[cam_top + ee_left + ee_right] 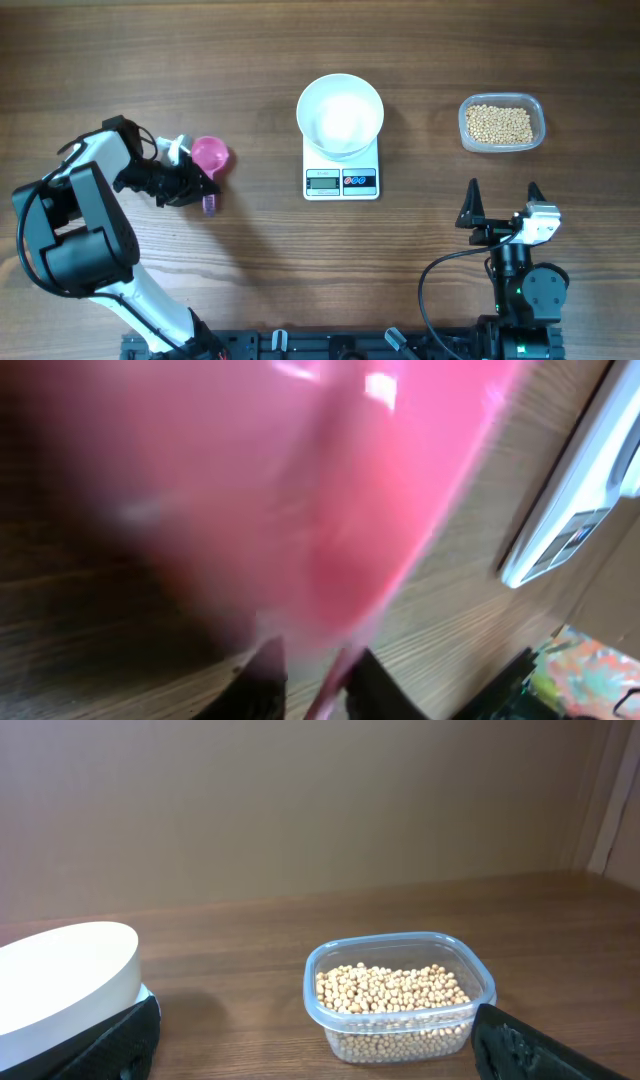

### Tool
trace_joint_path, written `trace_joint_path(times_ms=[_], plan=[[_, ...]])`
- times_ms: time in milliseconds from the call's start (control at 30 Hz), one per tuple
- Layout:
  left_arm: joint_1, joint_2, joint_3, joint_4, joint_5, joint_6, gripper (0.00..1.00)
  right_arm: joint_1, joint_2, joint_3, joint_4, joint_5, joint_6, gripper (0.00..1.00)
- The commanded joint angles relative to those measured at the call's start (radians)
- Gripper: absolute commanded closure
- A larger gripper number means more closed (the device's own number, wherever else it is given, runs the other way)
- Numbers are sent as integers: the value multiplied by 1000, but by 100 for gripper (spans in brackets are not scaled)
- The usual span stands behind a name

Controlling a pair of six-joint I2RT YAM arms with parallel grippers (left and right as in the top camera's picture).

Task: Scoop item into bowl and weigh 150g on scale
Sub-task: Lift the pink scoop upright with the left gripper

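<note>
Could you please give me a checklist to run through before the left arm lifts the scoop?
1. White bowl sits on scale: ok.
2. Pink scoop handle between left fingers: ok.
3. Grip on handle firm: cannot tell.
4. Clear tub uncovered, beans inside: ok.
5. Display at zero: cannot tell, too small.
6. Right fingers open, apart from tub: ok.

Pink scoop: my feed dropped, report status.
Left pincer straddles scoop handle, grip unconfirmed. Right pincer open. Beans in tub, bowl empty on scale. Nothing blocking.
</note>
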Motion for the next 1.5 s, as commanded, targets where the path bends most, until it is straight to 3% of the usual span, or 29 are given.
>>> trace_joint_path(times_ms=[0, 100, 300, 533, 833, 1467], plan=[[3, 16, -7, -7, 34, 14, 83, 5, -9, -2, 2, 18, -9, 0], [3, 16, -7, -8, 95, 14, 83, 5, -9, -2, 2, 18, -8, 0], [3, 16, -5, -39, 179, 12, 96, 5, -9, -2, 2, 18, -9, 0], [3, 15, 29, -107, 313, 10, 96, 5, -9, -2, 2, 18, -9, 0], [3, -6, 64, -136, 623, 11, 96, 5, -9, -2, 2, 18, -9, 0], [3, -55, 65, -135, 777, 10, 96, 5, -9, -2, 2, 18, -9, 0]])
